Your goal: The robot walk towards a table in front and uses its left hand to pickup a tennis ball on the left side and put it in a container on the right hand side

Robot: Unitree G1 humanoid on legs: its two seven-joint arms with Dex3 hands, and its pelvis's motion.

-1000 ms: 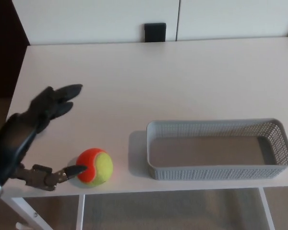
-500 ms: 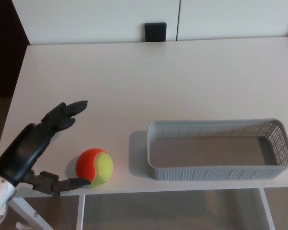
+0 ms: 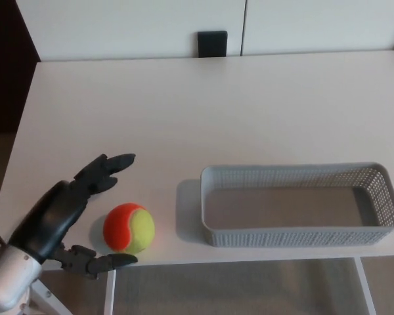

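The black left hand is spread wide and empty, its fingers and thumb flanking, perhaps just touching, the orange-and-yellow tennis ball near the front edge of the white tabletop, left of the grey mesh plastic basket.

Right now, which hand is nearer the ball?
Left. The left hand is open just left of the ball, curled around that side; the right hand is not in view.

table white, under left hand | white panels far beyond hand | black block at table's far edge | brown floor right of hand
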